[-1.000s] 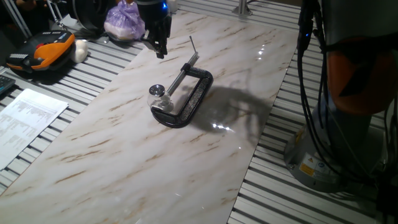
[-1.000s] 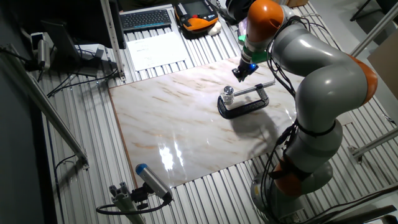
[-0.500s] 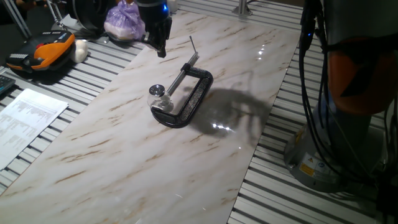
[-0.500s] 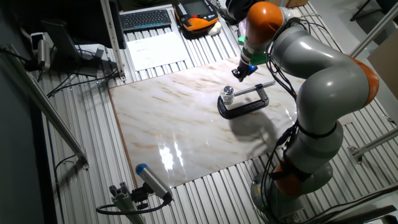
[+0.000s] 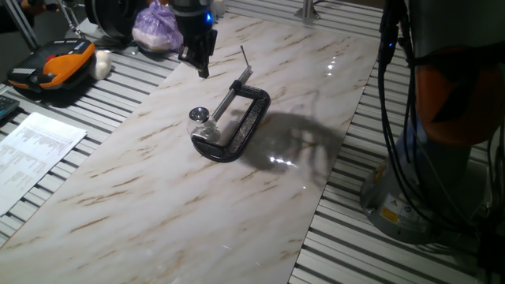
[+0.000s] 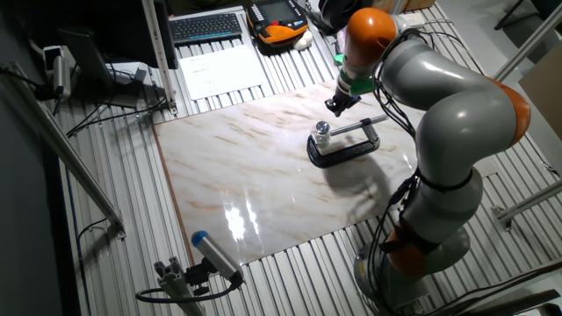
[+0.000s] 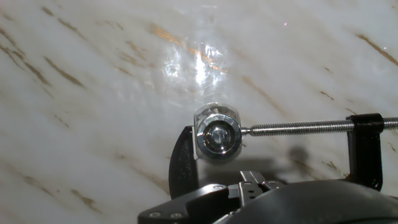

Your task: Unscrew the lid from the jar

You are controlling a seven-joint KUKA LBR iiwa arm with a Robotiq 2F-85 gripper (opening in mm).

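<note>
Since a second ago our gripper (image 5: 203, 69) has come down slightly, staying high above the marble top (image 5: 158, 197); the clamp and jar have not shifted. Our fingers are closed, though the fixed views show only a dark tip. Nothing is held. Nearest to us in the one fixed view, the jar (image 5: 207, 132) sits pinched in the black clamp (image 5: 245, 126), its screw (image 7: 298, 127) pressing the glass from the side, and the lid (image 5: 199, 114) still sits on top, so unscrewing has not begun. In the hand view the lid (image 7: 217, 136) lies below centre, so we judge the job now is to centre over it, open our fingers, descend straight down, and close on its rim only, keeping our fingers clear of the screw and clamp frame. The jar looks empty. Beyond the table lie a paper (image 5: 31, 150), an orange device (image 5: 55, 67) and a purple bag (image 5: 158, 28)
</note>
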